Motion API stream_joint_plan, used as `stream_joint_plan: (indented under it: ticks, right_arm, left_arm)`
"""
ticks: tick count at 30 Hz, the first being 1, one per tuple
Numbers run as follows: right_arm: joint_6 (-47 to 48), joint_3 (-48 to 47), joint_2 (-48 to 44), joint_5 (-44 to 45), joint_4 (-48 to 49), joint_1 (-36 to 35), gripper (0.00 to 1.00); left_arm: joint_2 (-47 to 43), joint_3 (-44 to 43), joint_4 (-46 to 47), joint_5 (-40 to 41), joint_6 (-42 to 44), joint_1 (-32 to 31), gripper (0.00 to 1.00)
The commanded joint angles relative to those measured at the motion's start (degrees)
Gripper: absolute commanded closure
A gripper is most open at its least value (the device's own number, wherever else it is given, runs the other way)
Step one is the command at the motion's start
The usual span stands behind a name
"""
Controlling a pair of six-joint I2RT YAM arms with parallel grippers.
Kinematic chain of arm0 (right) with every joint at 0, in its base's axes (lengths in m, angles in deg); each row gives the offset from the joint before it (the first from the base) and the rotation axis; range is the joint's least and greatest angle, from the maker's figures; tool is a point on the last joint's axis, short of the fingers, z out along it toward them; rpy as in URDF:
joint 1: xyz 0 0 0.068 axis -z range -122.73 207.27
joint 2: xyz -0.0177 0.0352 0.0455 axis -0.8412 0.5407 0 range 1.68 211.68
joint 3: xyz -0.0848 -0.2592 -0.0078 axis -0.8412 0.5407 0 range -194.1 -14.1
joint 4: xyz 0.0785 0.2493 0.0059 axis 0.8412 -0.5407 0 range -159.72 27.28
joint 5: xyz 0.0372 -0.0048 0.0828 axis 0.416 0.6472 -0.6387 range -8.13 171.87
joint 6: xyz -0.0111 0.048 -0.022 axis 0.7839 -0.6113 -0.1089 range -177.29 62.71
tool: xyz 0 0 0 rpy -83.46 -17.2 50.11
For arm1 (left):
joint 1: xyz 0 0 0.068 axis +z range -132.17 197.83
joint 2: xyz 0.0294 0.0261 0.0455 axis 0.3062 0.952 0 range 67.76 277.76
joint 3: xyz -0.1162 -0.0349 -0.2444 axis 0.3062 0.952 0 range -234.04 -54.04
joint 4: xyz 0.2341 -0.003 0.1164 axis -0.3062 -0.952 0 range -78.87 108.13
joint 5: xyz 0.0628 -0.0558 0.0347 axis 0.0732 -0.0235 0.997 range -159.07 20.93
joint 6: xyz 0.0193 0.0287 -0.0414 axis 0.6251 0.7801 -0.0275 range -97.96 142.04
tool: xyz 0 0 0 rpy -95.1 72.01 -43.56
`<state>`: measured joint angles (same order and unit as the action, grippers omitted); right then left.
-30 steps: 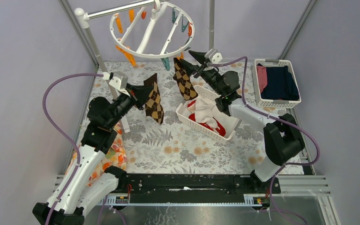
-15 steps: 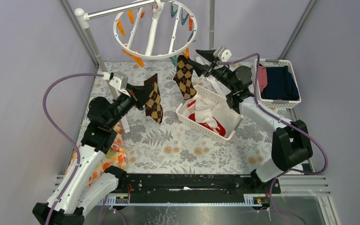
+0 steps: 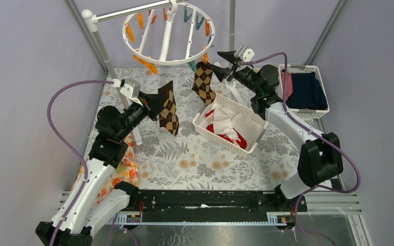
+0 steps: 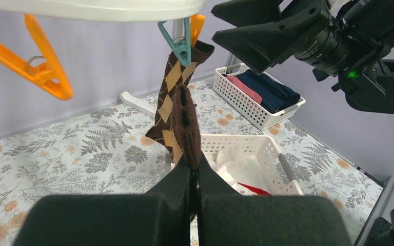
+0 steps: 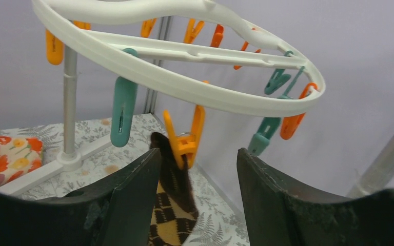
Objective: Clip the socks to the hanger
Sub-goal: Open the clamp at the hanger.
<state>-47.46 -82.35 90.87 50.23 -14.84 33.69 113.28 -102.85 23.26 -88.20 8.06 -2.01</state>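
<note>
We note the right fingers (image 5: 128, 205) now partly open and withdrawn: one argyle sock (image 3: 203, 82) hangs clipped to the hanger (image 5: 195, 92). The left fingers (image 4: 133, 215) clamp the second sock (image 3: 169, 110).

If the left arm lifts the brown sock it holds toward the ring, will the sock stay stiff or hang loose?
Probably loose: the sock droops straight down from the left fingers. It also seems light, since the other sock hangs from a small clip on the ring.
</note>
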Motion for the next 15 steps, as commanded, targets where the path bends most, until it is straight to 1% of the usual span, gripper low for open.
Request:
stream_joint_plan:
  ticks: [1, 5, 8, 10, 11, 12, 15]
  right_arm:
    - [0.1, -4.8, -1.9, -4.7, -2.3, 3.7, 0.35]
    - [-0.6, -12.2, 1.5, -13.9, -9.1, 8.0, 0.32]
    - [2.9, -18.9, 5.2, -21.2, -15.5, 10.0, 0.31]
    - [6.8, -19.7, 6.6, -24.9, -15.1, 10.8, 0.23]
    - [7.7, -19.7, 7.0, -26.4, -14.0, 11.2, 0.18]
    - [7.5, -20.2, 7.6, -27.7, -13.2, 11.6, 0.15]
    - [4.7, -23.8, 10.5, -33.0, -13.5, 12.9, 0.14]
  left_arm:
    - [-0.3, 0.4, 1.8, -0.8, 1.0, 0.1, 1.0]
    - [-0.2, 0.4, 2.0, -1.2, 1.0, 0.1, 1.0]
    - [-0.1, 0.4, 2.0, -1.3, 0.9, 0.1, 1.0]
    - [-0.2, 0.4, 2.0, -1.3, 1.0, 0.1, 1.0]
    - [-0.1, 0.5, 2.0, -1.3, 1.0, 0.1, 1.0]
    - [-0.1, 0.5, 2.0, -1.2, 1.0, 0.1, 1.0]
    - [0.0, 0.4, 2.0, -1.2, 1.1, 0.1, 1.0]
